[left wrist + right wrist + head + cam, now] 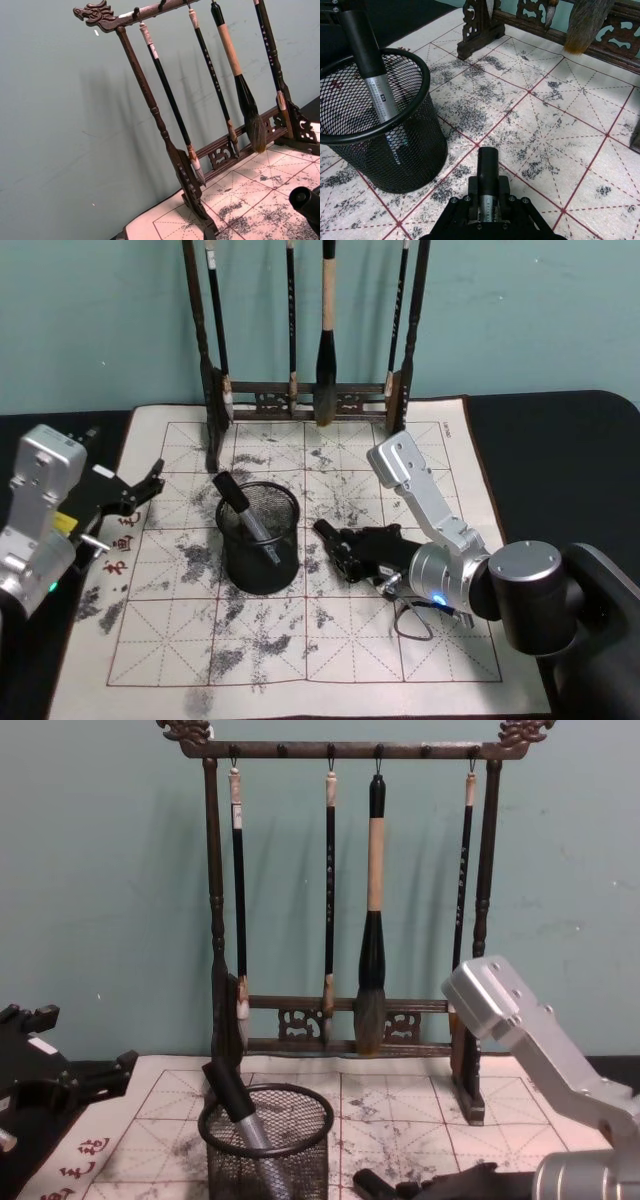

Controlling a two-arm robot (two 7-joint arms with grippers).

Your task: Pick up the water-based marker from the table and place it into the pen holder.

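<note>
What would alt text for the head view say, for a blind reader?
The right gripper grips a marker close to the mat, beside a pen holder with another marker inside. The left gripper sits open at the mat's left edge.

Head camera, as I log it from my station:
- Black tabletop [560, 440].
- Ink-stained grid mat [350, 640].
- Brush rack [270, 398] at the mat's far edge, with brushes [325, 350] hanging from it.
- Pen holder [262, 570], upright on the mat, with one marker [243, 512] leaning inside.
- Right gripper [336, 546], low beside the holder, fingers closed round a water-based marker [323, 529].
- Left gripper [157, 481], at the mat's left edge, fingers spread.
</note>
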